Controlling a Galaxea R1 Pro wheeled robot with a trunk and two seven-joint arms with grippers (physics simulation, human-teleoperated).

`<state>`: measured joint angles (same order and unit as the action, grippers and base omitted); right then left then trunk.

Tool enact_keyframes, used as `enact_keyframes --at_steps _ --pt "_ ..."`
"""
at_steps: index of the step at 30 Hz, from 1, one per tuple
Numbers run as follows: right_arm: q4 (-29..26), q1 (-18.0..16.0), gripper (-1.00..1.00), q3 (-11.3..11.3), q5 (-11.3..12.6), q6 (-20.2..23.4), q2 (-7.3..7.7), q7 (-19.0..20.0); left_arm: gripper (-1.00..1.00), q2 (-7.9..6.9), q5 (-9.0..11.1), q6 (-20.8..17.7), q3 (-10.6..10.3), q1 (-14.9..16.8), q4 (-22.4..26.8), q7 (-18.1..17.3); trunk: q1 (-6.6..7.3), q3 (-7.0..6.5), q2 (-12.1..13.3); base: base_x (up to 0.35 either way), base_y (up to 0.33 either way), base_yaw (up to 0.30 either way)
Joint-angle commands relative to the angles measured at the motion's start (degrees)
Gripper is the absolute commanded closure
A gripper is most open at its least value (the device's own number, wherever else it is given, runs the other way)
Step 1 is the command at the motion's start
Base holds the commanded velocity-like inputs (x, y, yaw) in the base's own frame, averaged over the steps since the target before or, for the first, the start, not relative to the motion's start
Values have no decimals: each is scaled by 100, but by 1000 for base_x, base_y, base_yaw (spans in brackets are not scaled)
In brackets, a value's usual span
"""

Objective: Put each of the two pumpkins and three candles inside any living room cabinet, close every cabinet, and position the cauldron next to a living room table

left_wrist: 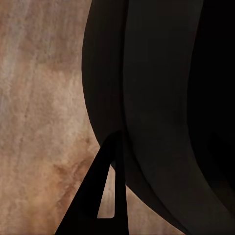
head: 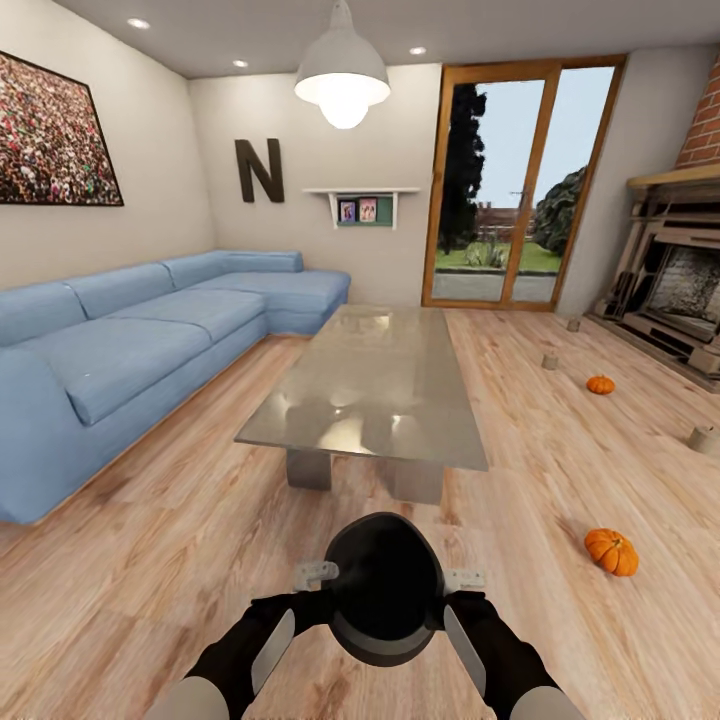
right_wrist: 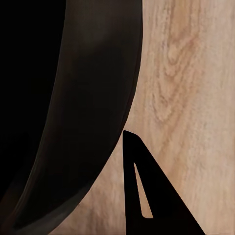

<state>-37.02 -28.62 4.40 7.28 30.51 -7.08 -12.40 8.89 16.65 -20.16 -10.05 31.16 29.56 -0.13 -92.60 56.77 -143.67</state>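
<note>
Two grippers are pressed against the cauldron [head: 384, 588], the left gripper [head: 316, 574] on its left flank and the right gripper [head: 463, 578] on its right; how the fingers of either stand cannot be told. The smooth black round pot is held low, near centre, mouth tilted towards the camera. Just beyond it the rectangular glass-topped table [head: 370, 392] runs lengthwise away. Open plank floor [head: 560, 470] lies to the right, where two ribbed orange pumpkins [head: 611, 551] [head: 600, 384] and three stubby candles [head: 702, 437] [head: 549, 361] [head: 573, 324] are scattered. A blue sofa [head: 130, 345] lines the left.
</note>
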Motion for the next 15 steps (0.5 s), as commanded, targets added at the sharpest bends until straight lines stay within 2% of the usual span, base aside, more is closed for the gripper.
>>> enact_keyframes --at_steps 1,15 --pt "2 -4 100 43 89 25 23 -44 100 -10 58 39 -49 7 59 5 0 28 -5 0 0 0" --pt "2 -4 100 43 89 25 23 -44 100 -10 58 39 -49 8 59 5 -34 316 -22 0 0 0"
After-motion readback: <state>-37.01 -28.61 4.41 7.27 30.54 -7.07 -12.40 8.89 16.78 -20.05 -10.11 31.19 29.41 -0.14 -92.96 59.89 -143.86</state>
